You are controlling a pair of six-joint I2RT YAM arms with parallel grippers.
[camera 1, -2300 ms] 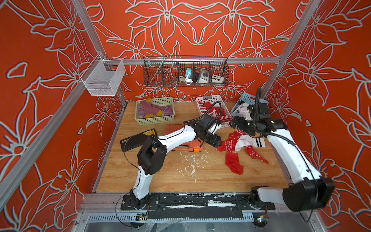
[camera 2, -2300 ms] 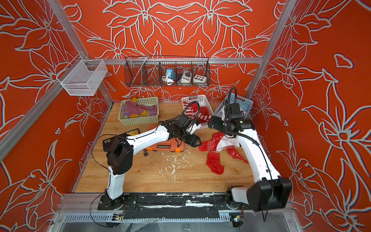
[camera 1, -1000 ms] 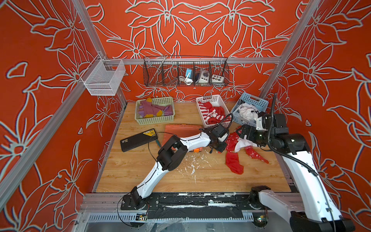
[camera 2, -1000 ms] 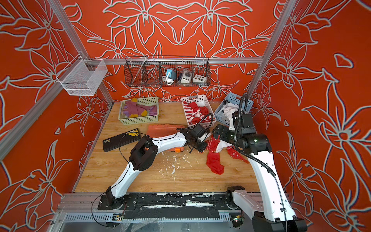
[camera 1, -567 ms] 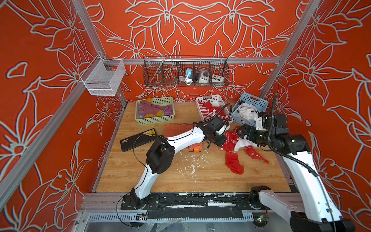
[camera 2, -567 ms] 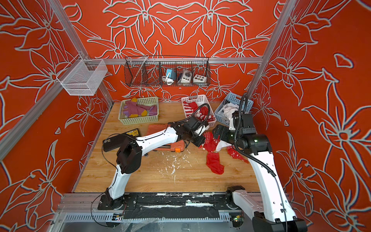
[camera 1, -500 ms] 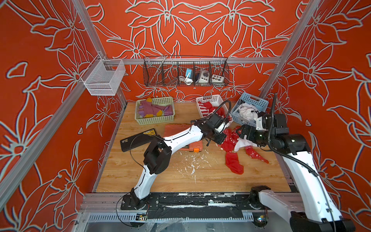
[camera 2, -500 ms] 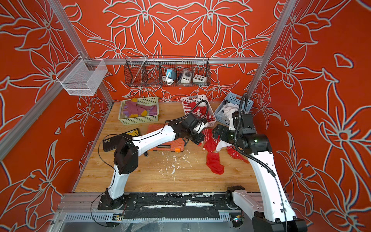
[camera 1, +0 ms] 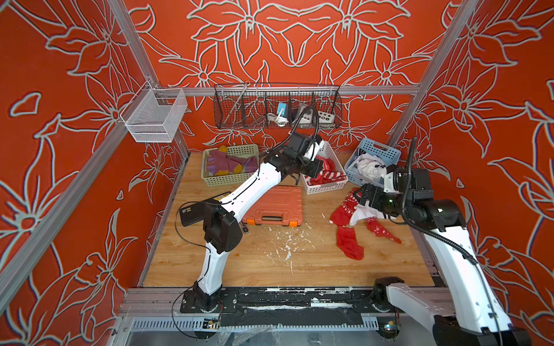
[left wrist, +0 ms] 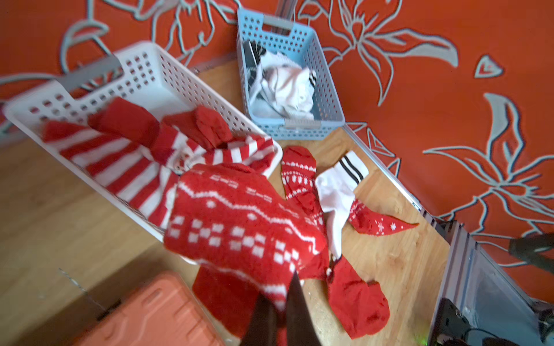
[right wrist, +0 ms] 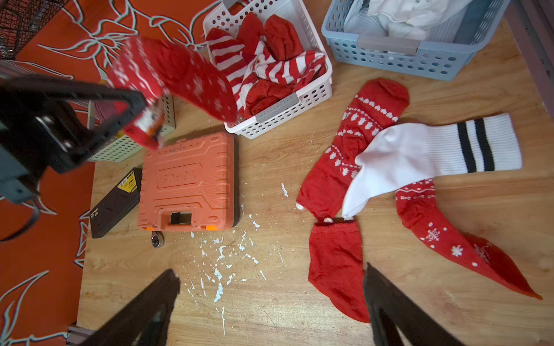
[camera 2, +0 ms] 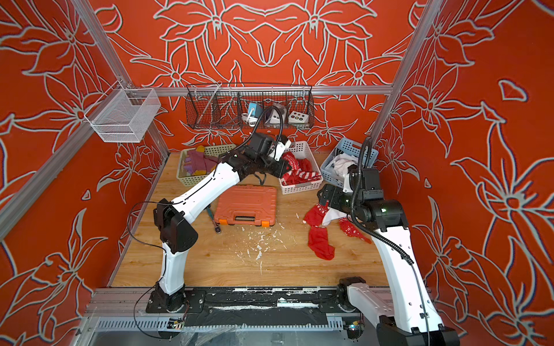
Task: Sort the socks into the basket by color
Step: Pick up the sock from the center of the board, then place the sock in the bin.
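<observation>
Nothing can be read for certain. The orange case (right wrist: 187, 182), well to the left of the right end effector (right wrist: 269, 269), has raised lettering on its lid, too blurred to spell out. The black case (right wrist: 115, 202) just left of it carries a yellow label (right wrist: 129, 181) whose print is too small to read.

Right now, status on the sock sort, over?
Left end effector shut on red patterned sock, at white basket's edge. Right end effector open, empty. Three red socks, one white sock unsorted on table. Nothing blocking the drop.

Orange toolbox (camera 1: 274, 206) fronts white basket (camera 1: 325, 188).
</observation>
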